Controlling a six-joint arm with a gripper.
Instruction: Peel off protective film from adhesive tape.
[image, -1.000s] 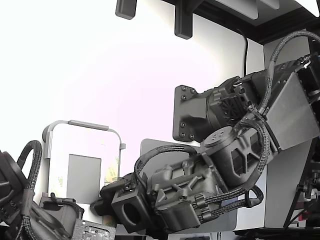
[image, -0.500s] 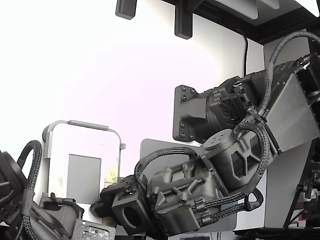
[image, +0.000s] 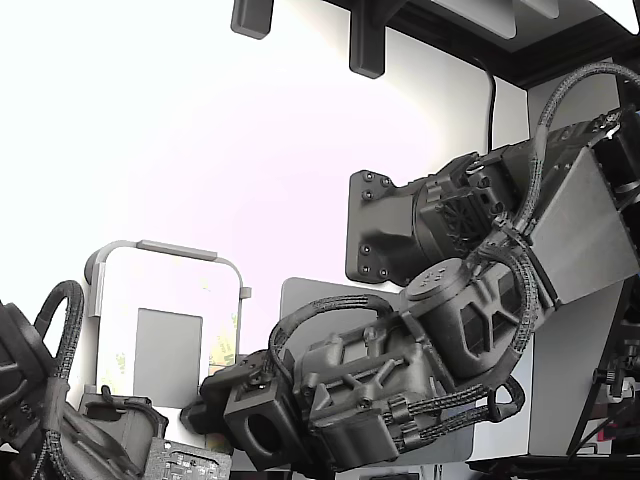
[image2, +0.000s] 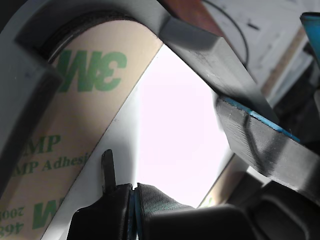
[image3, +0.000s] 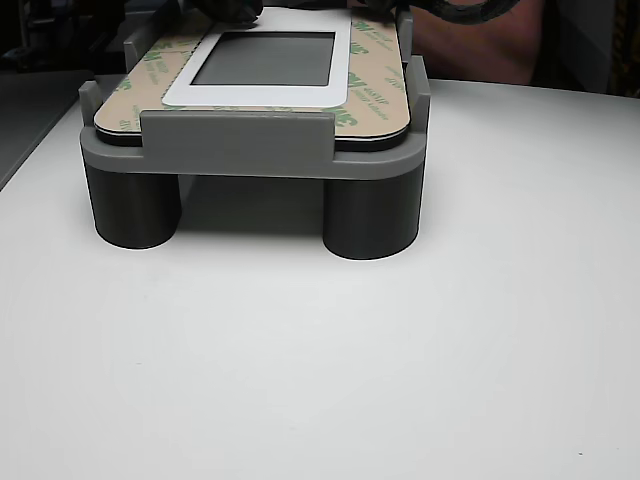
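The claw (image2: 131, 196) is seen pinched narrow beside the protective film (image2: 75, 130); whether film is held cannot be told. A low, slow peel toward 12 o'clock seems best.

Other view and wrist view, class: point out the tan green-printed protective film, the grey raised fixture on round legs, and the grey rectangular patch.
Tan green-printed protective film (image2: 75, 125): wrist view, on its printed face.
Grey raised fixture on round legs (image3: 236, 145): other view, on its front wall.
Grey rectangular patch (image3: 265, 58): other view, at its centre.
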